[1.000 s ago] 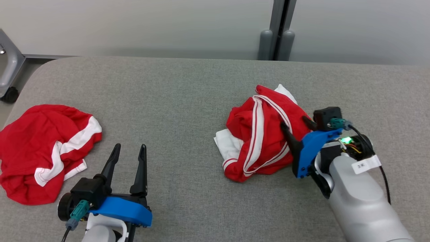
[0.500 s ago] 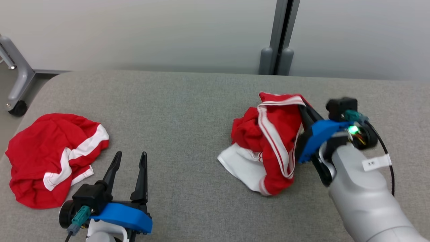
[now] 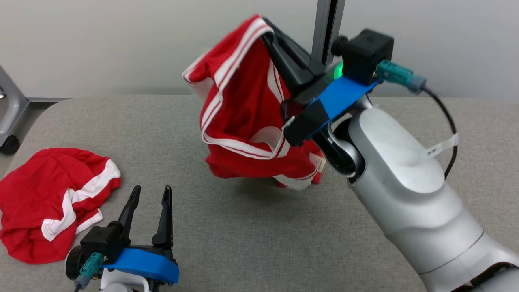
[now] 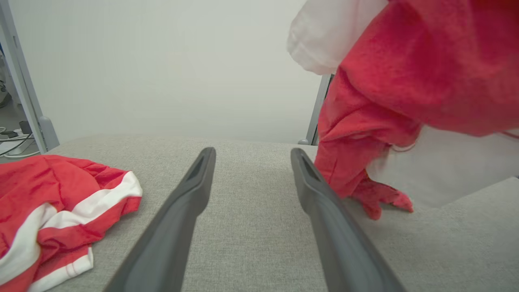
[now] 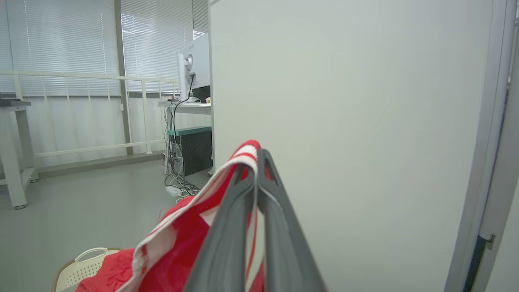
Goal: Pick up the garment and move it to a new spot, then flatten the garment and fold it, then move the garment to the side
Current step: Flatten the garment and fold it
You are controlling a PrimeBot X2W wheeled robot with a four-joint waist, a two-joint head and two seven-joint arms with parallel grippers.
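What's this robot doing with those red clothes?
The robot is busy with laundry. Its right gripper is shut on a red-and-white garment and holds it up over the grey table, with the cloth's lower end hanging close to the surface. The left gripper is open and empty, low over the table's near edge. A second garment, also red and white, lies crumpled on the table's left side, untouched.
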